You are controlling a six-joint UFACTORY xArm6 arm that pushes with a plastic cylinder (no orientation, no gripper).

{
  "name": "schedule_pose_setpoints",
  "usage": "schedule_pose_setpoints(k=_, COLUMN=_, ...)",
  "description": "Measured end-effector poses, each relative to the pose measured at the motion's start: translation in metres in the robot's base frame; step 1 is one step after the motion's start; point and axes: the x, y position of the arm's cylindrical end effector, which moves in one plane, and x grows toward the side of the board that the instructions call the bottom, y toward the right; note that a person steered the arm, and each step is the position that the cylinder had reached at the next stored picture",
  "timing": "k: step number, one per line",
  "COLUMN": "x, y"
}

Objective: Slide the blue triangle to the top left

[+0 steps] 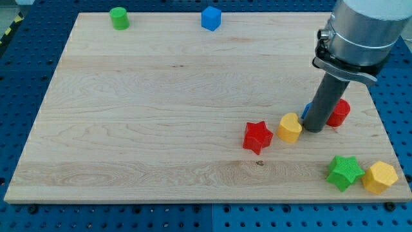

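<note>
blue triangle (pixel 307 110) — mostly hidden behind rod | board's right side — only sliver visible

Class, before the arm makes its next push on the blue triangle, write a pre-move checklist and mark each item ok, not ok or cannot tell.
1. Blue triangle visible: not ok, only a sliver shows behind the rod.
2. My tip beside the triangle: ok, on its right.
3. Contact between tip and triangle: cannot tell.
4. Neighbours clear: not ok, yellow heart and red cylinder crowd it.
5. Path to top left: ok, bare board; green cylinder sits in that corner.
6. Blue cube clear of the route: ok.
</note>
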Motion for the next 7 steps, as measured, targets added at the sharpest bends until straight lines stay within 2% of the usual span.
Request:
schedule_pose_setpoints(k=1, x=-0.003, y=0.004)
schedule_pose_setpoints(k=3, x=-0.040, y=0.004)
schedule_pose_setpoints(k=7, x=-0.155, y=0.023)
